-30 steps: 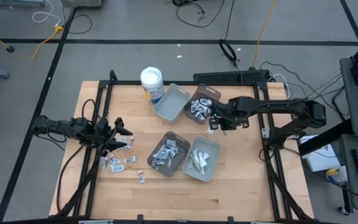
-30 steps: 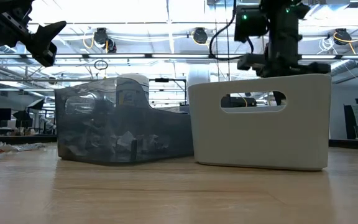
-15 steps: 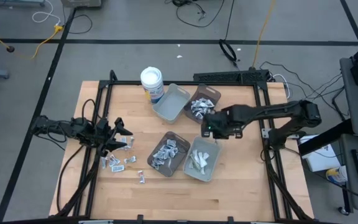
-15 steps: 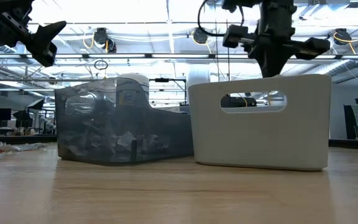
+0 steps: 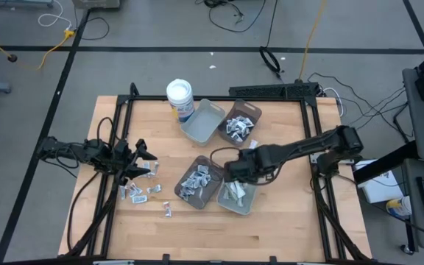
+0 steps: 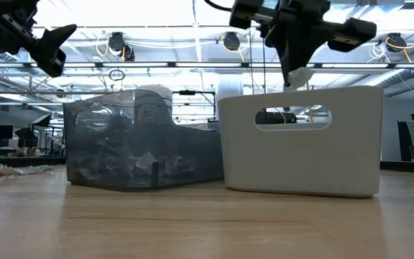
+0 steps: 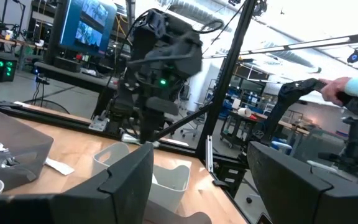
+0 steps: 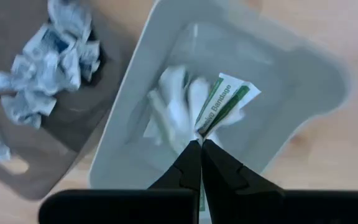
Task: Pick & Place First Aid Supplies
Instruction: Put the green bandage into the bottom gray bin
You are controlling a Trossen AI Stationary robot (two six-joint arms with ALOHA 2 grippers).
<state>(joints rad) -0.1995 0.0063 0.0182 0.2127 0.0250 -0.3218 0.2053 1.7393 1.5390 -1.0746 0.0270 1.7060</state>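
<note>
My right gripper (image 5: 230,173) hangs over the near right grey tray (image 5: 250,200), shut on a white bandage packet with green print (image 8: 224,102). The same gripper (image 6: 291,68) shows just above that tray's rim (image 6: 300,90) in the low view. Several white strips (image 8: 176,102) lie in the tray. Crumpled packets fill the brown tray (image 5: 199,182) beside it. More loose packets (image 5: 142,190) lie on the table's left part. My left gripper (image 5: 147,154) waits open above them, near the left edge. My right gripper pinches one end of the bandage packet (image 8: 207,129) between its two fingertips. The fingers come from above, pointing steeply down. The packet hangs tilted below them (image 6: 298,75), clear of the tray and the strips in it.
Two more trays stand at the far side, one grey (image 5: 202,121) and one brown with packets (image 5: 239,121). A white round tub (image 5: 180,96) stands by them. A black frame (image 5: 124,110) runs round the table. A person's hand (image 7: 340,90) shows beyond the table.
My right gripper has swung from beside the far brown tray toward the table's near edge and leftward. It now stands over the near grey tray, a little higher than before. Its fingers have stayed shut.
</note>
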